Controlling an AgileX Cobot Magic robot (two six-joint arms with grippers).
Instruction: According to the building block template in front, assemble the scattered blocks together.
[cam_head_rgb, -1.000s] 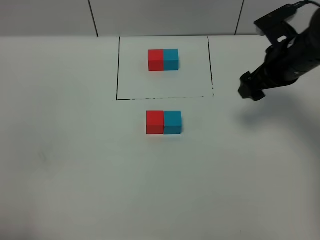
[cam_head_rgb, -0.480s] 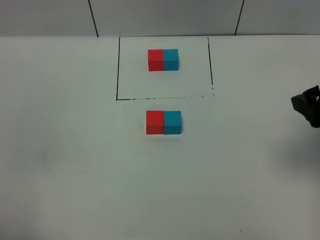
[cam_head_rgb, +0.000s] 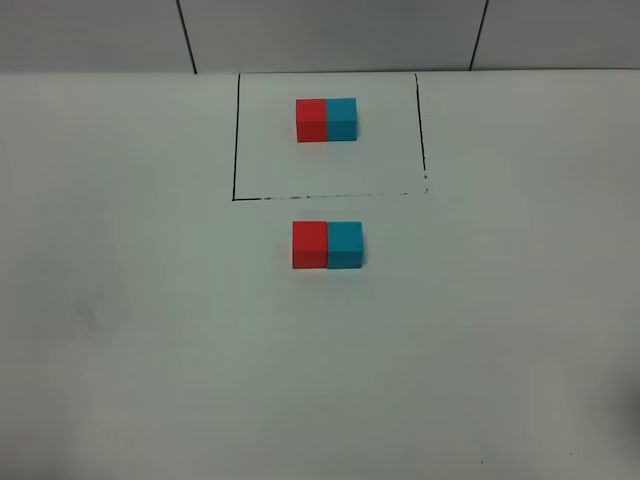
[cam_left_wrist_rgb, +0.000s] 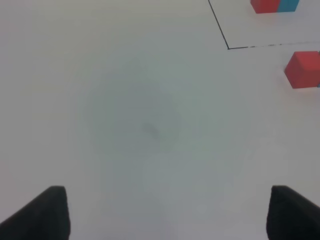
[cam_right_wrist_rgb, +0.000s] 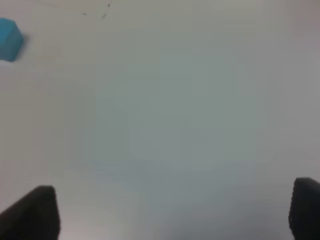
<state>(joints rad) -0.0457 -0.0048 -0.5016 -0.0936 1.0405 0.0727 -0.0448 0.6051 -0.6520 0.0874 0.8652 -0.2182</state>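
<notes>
On a plain white tabletop (cam_head_rgb: 140, 330), the red cube (cam_head_rgb: 309, 245) and blue cube (cam_head_rgb: 345, 246) sit touching side by side, red on the same side as in the template (cam_head_rgb: 326, 119), which lies just beyond them inside a thin black drawn frame (cam_head_rgb: 235, 140). The pair appears to match the template, so the assembly looks finished.

Neither arm shows in the high view. The left end effector (cam_left_wrist_rgb: 165, 212) hangs over bare tabletop well apart from the red cube, its dark fingertips (cam_left_wrist_rgb: 42, 212) spread wide and holding nothing. The right end effector (cam_right_wrist_rgb: 172, 210) is likewise spread and empty, with only the blue cube near the edge of its view.

The cubes are small, matte and sharp-edged, with flat faces that give each other no grip; the tabletop looks smooth. The risk from here is probably a stray pass by either arm: a light nudge could slide one cube off the other, open a gap or skew the pair.
</notes>
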